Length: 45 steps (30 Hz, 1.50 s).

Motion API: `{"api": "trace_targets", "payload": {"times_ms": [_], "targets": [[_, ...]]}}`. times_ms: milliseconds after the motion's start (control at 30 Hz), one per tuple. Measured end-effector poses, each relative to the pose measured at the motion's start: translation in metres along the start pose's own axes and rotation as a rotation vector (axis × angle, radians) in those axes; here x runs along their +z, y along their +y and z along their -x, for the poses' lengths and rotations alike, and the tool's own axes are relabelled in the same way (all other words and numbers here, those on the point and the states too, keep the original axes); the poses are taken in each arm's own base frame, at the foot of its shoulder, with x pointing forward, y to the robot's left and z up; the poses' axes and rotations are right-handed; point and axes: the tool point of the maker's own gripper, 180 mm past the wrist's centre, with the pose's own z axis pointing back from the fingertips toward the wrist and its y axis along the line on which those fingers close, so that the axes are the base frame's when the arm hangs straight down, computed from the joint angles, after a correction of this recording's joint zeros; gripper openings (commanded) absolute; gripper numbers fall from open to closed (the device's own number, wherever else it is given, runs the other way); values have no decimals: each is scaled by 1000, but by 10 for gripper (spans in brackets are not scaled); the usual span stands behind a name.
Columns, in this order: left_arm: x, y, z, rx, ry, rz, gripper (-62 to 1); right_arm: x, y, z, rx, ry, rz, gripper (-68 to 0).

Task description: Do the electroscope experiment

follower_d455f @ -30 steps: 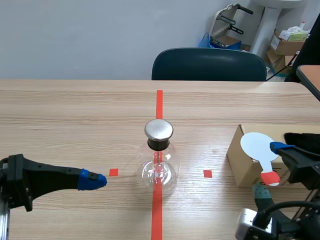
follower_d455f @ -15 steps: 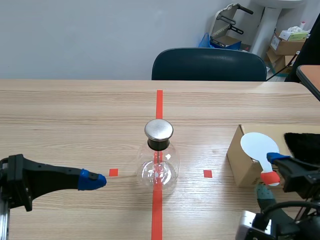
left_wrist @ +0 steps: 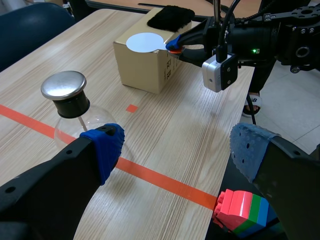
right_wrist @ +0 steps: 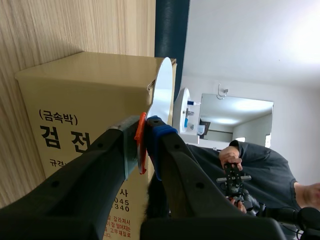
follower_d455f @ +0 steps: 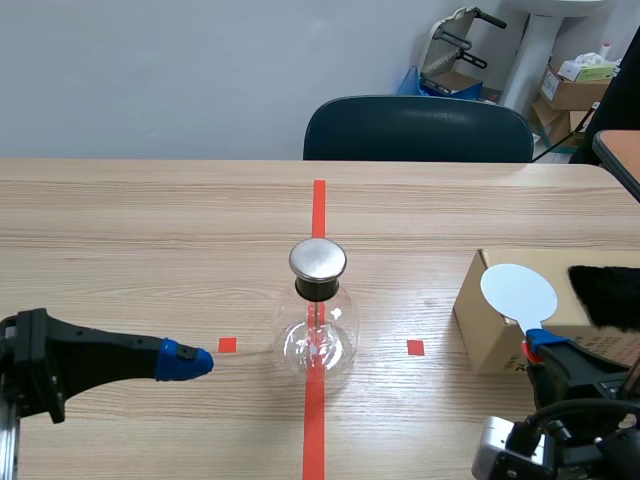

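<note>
Wooden surface (follower_d455f: 150, 220), dark chair (follower_d455f: 420, 130) behind, and at right a cardboard box (follower_d455f: 480, 335) topped with black fur (follower_d455f: 605, 295), against which our white paddle (follower_d455f: 518, 291) leans, disc up, handle down toward us, clamped in our right end effector (follower_d455f: 538, 345); the electroscope flask (follower_d455f: 317, 335) stands mid-surface, our left end effector (left_wrist: 177, 150) spread apart near it.

1. My left gripper (left_wrist: 177, 147): two thick matte-black fingers, each tipped with a blue dotted pad (left_wrist: 106, 149).
2. My right gripper (right_wrist: 142, 135): same black build; one pad grey-green (right_wrist: 131, 150), the other blue.
3. My right wrist bears a silver-grey camera box (left_wrist: 219, 72); black cables (left_wrist: 217, 20) run above it; one small green light (left_wrist: 254, 51) shows on the black arm housing.
</note>
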Motion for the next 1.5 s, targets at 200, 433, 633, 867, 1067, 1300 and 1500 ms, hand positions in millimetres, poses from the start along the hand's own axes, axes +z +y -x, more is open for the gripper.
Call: {"api": "trace_targets", "payload": {"times_ms": [200, 433, 633, 867, 1067, 1300, 1500], "targets": [[0, 0, 0, 0, 0, 0, -149, 0, 0, 0, 0, 0, 0, -667], [0, 0, 2, 0, 10, 0, -149, 0, 0, 1, 0, 3, 0, -667], [0, 0, 3, 0, 16, 0, -149, 0, 0, 1, 0, 4, 0, -667], [0, 0, 3, 0, 16, 0, -149, 0, 0, 1, 0, 8, 0, -667], [0, 0, 3, -1, 16, -2, -149, 0, 0, 2, 0, 12, 0, -667], [0, 0, 3, -1, 16, -2, -149, 0, 0, 2, 0, 12, 0, -667], [0, 0, 3, -1, 16, -2, -149, 0, 0, 2, 0, 12, 0, -667]]}}
